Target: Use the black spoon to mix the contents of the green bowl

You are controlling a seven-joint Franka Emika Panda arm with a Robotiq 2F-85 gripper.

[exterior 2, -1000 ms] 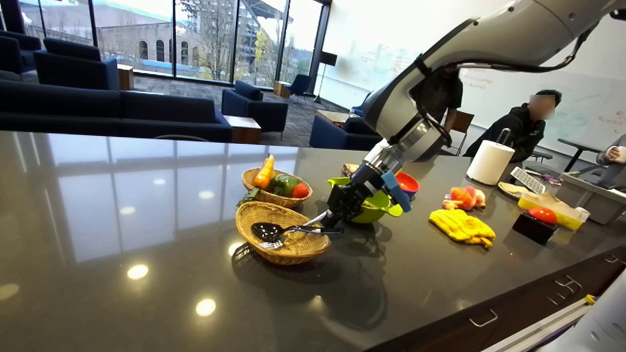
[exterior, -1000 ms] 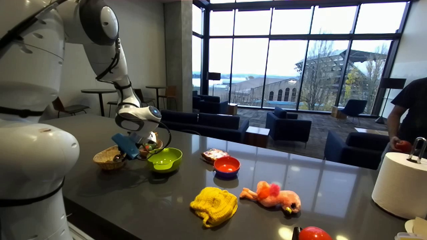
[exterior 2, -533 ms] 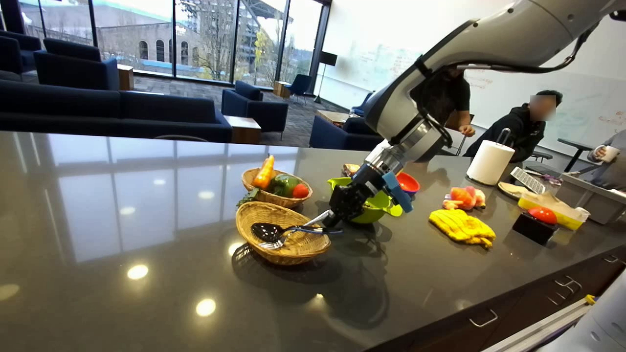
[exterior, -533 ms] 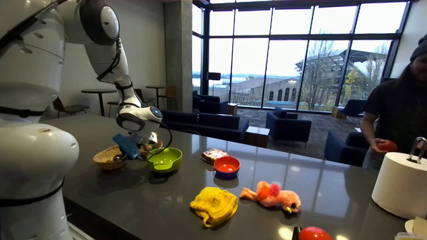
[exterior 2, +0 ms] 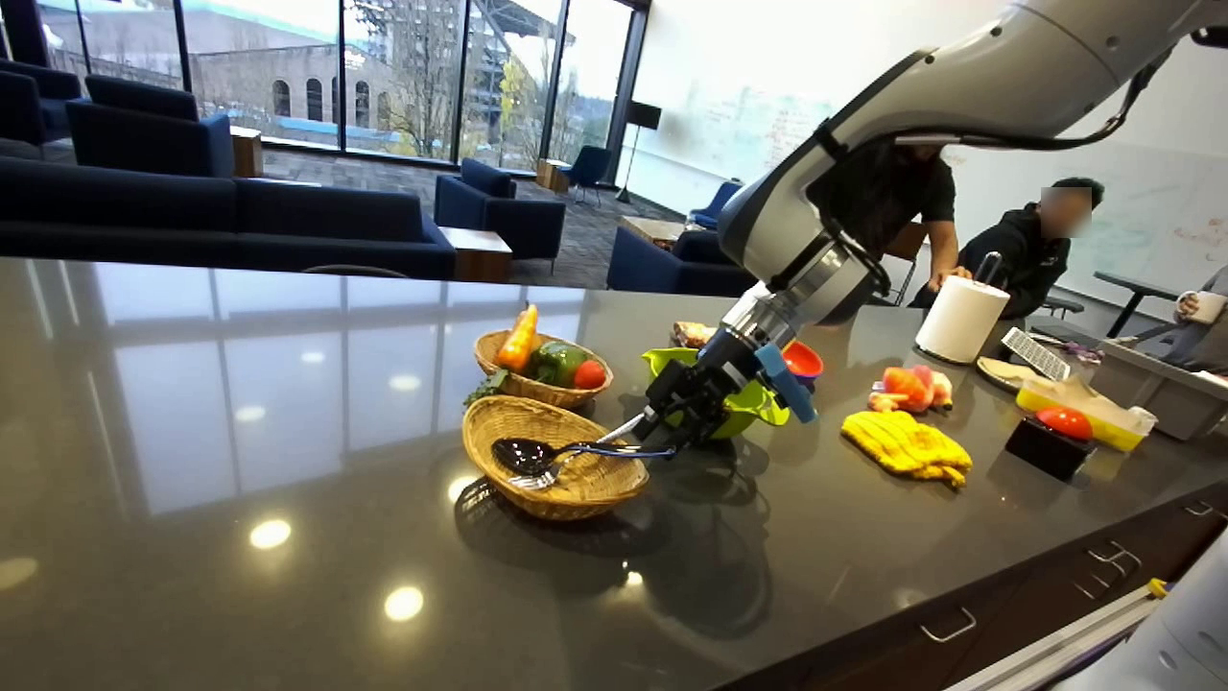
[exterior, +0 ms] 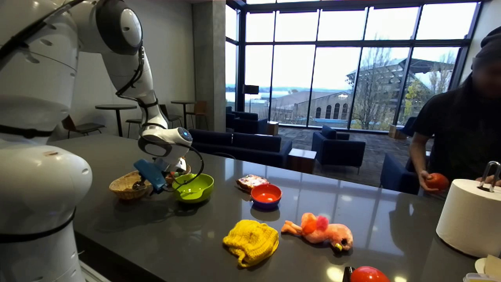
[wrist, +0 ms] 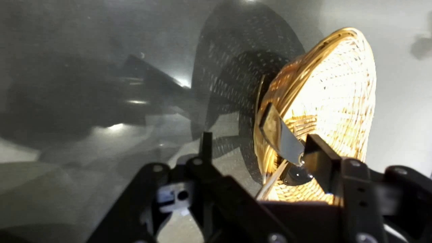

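The black spoon lies in a woven basket, its handle leaning over the rim. In the wrist view the flat handle end sticks up between the fingers of my gripper, close to the right finger; the left finger is well apart from it. The jaws stand open. Behind the handle end shows the spoon's dark scoop, partly covered by the right finger. Beyond my gripper stands the green bowl, partly behind the arm in an exterior view; its contents are hard to make out.
Beside the spoon in the basket is a silver fork. A basket of vegetables stands close behind. Also on the counter are a red bowl, yellow cloth, pink plush toy and paper roll.
The jaws have spread apart, and the gripper has shifted slightly away from the basket. Spoon, basket and bowl look unmoved. A person with a red object has come nearer the counter.
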